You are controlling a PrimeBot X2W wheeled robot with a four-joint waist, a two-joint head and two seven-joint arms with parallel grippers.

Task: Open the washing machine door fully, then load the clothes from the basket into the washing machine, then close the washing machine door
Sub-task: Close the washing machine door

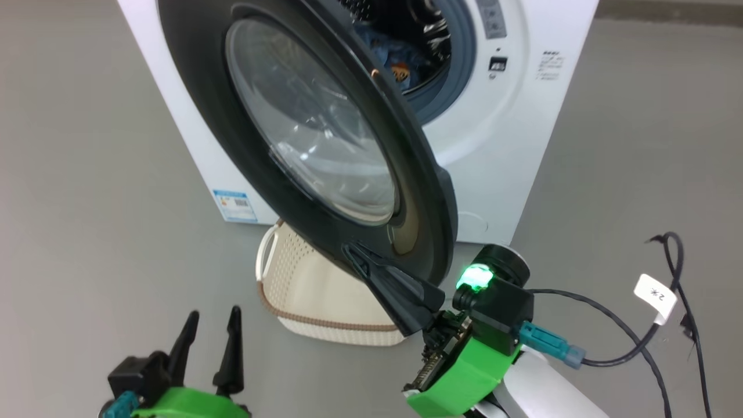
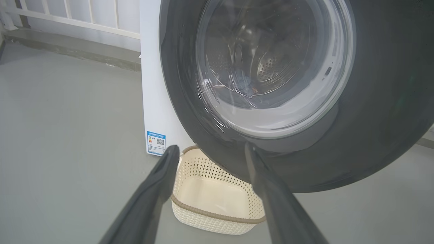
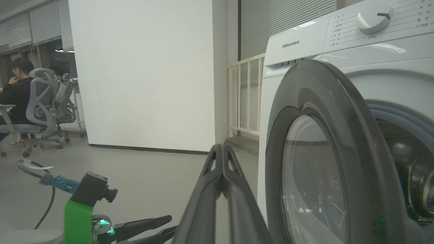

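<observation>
- Grey floor [image 1: 87, 174] lies all round the washing machine [image 1: 499, 145]. At the upper left of the right wrist view a person [image 3: 15, 91] sits in a chair [image 3: 44, 98] beside a white wall [image 3: 142, 67], well apart from the work.
- The door [image 1: 197, 104] stands partly swung out across the middle of the head view. The clothes [image 1: 395, 64] lie inside the drum at the top centre, and the basket [image 1: 302, 278] sits empty on the floor just under the door's lower edge. Shutting the door looks like the step in hand.
- Slip: the door is glossy and curved, so narrow fingertips pushing near its rim could slide off and let it swing back.
- Basket: it sits close to the door's lower edge. I cannot tell whether the door clears its rim, and a catch there would stall the swing or drag the basket.
- Trapped cloth: a fold lying over the grey-blue seal would stop the latch. Whether any cloth reaches the seal cannot be told.
- Cable [image 1: 601, 364]: it trails at the lower right of the head view, close to the working arm, and could snag during a long push.
- Right gripper [image 1: 351, 251]: fingers pressed together with nothing between them, lying along the door's lower rim at the lower centre of the head view and seemingly touching it.
- Left gripper [image 1: 213, 316]: fingers spread wide, empty and touching nothing, at the lower left of the head view, pointing toward the basket and door.
</observation>
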